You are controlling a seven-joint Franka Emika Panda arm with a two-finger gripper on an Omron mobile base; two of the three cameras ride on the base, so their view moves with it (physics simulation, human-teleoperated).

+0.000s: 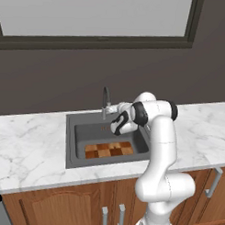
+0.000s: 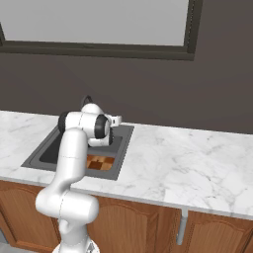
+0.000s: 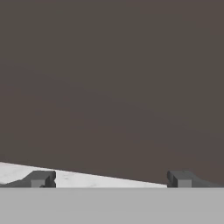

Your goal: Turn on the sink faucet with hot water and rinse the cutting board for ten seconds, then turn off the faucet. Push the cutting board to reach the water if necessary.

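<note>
One board (image 1: 109, 150) lay flat in the sink (image 1: 71, 145), against the front wall of the basin, its long axis running along that wall; nothing else sat in the sink. No water ran, so the rinse had not begun. The faucet (image 1: 105, 101) stood on the sink's back rim, its arched spout reaching over the basin short of the board, so a push toward the back looked likely to be needed later. The gripper (image 1: 111, 108) hung over the sink's back rim, just right of the faucet stem and pointing toward the wall (image 3: 112, 87). In the hand view its fingertips (image 3: 43, 179) stood wide apart with nothing between them, only wall and a strip of counter (image 3: 87, 179) ahead. The lever was too small to make out; judging by the gripper's place, it lay close to the fingers' left.
</note>
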